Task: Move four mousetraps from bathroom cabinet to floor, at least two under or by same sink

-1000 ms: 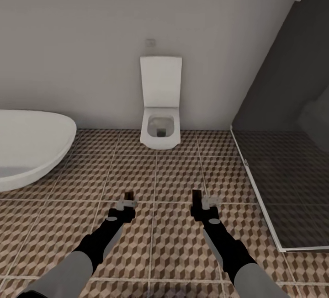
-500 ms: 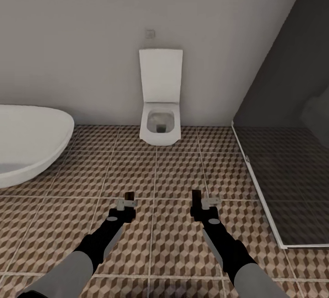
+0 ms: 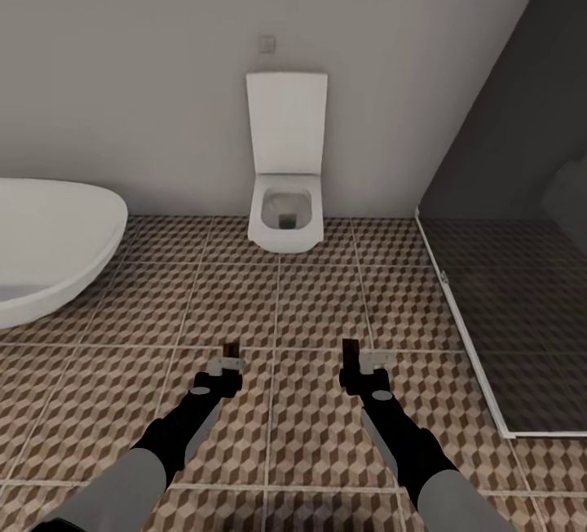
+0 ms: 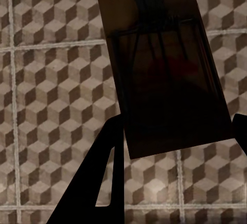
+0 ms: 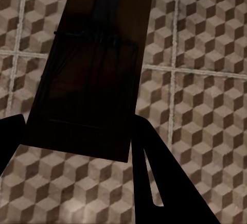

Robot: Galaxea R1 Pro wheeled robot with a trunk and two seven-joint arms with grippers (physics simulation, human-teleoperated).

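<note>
While both arms reach forward over the bathroom floor (image 3: pixel 277 312), each one carries a mousetrap. With the toilet (image 3: pixel 285 189) as landmark, standing against the pale wall with its lid raised and its bowl open and holding nothing that can be made out, the two grippers hang well short of it, above the cube-patterned tiles. The left gripper (image 3: pixel 231 352) is on the bathtub side of the toilet and the right gripper (image 3: pixel 352 352) on the shower side.

From the left wrist camera, the left gripper (image 4: pixel 175 136) has its fingers (image 4: pixel 105 183) pressed in against the sides of a mousetrap (image 4: pixel 164 74); the board looks dark in shadow, with black wire across it and a faint red mark near mid-board. It juts forward from the grip, held clear above the tiles.

From the right wrist camera, the right gripper (image 5: pixel 77 136) likewise pinches a second mousetrap (image 5: pixel 90 69), a dark rectangular board with wire across its upper part, tilted a little against the tile lines below.

To the toilet's left lies the white bathtub (image 3: pixel 49 246), rounded, its basin partly in view with no contents visible. To the toilet's right stands the glass shower screen (image 3: pixel 505 303) with a white lower frame and dark tiles behind it.
</note>
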